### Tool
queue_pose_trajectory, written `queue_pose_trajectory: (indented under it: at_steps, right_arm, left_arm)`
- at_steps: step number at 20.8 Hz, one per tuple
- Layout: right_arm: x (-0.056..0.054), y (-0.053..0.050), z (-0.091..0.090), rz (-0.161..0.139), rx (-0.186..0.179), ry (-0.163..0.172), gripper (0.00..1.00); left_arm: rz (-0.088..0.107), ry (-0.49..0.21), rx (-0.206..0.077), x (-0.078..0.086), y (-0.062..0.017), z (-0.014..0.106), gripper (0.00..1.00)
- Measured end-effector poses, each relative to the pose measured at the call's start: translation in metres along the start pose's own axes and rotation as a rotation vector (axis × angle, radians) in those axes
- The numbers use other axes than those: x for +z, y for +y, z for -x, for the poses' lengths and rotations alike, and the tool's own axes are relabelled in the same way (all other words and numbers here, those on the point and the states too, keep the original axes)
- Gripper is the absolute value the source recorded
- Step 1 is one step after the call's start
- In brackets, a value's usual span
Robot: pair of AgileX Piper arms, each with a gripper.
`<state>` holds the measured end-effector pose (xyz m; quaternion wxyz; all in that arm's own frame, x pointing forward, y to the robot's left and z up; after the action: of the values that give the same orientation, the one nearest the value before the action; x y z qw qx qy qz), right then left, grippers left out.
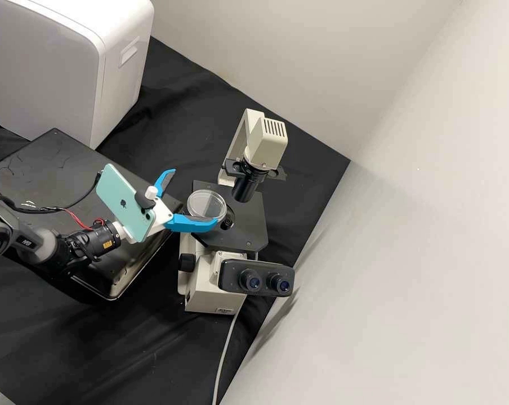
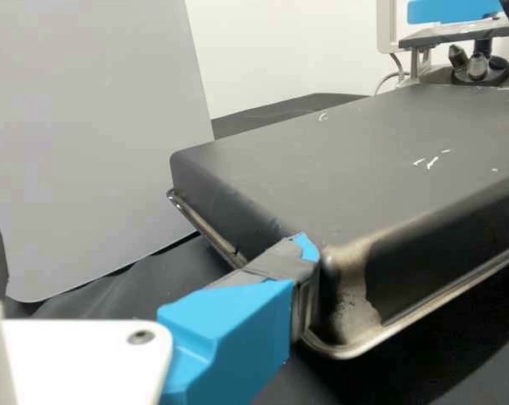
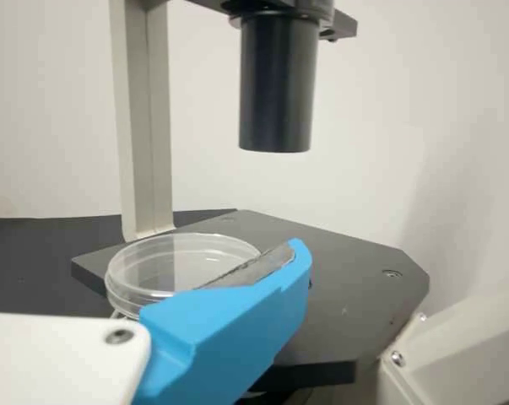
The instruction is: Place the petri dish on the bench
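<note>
A clear petri dish (image 1: 205,203) rests on the black stage (image 1: 246,228) of a microscope, to the left of its dark condenser tube (image 1: 244,188). My right gripper (image 1: 191,198) is open at the stage's left side. Its near blue finger (image 1: 193,223) lies along the dish's rim and its far finger (image 1: 165,180) is raised well clear. In the right wrist view the dish (image 3: 182,261) sits just beyond that blue finger (image 3: 237,312), and I cannot tell if they touch. My left gripper (image 2: 144,240) is open low beside a black metal tray (image 2: 364,186), holding nothing.
The black tray (image 1: 46,169) lies upside down on the black cloth at the left. A white box-shaped appliance (image 1: 68,62) stands behind it. The microscope's eyepieces (image 1: 257,278) face front. A pale wall panel (image 1: 412,253) bounds the bench on the right. Bare cloth (image 1: 97,349) lies in front.
</note>
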<state>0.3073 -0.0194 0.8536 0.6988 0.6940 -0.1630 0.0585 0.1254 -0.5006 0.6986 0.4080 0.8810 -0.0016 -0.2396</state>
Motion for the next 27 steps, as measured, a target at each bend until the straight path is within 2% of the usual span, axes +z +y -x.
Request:
queue_pose_trajectory:
  at_steps: [9, 23, 27]
  right_arm:
    - [0.0058, 0.0057, -0.0009, 0.000, 0.023, -0.024, 1.00]
    - [0.0081, 0.0045, -0.0037, 0.002, 0.029, -0.036, 1.00]
    - [0.0103, 0.0014, -0.0086, 0.002, 0.029, -0.041, 1.00]
  left_arm:
    - [-0.004, 0.003, -0.006, -0.0003, -0.0011, -0.0005, 1.00]
    - [-0.007, 0.004, -0.009, -0.0003, -0.0019, -0.0008, 1.00]
    - [-0.007, 0.004, -0.009, -0.0003, -0.0019, -0.0008, 1.00]
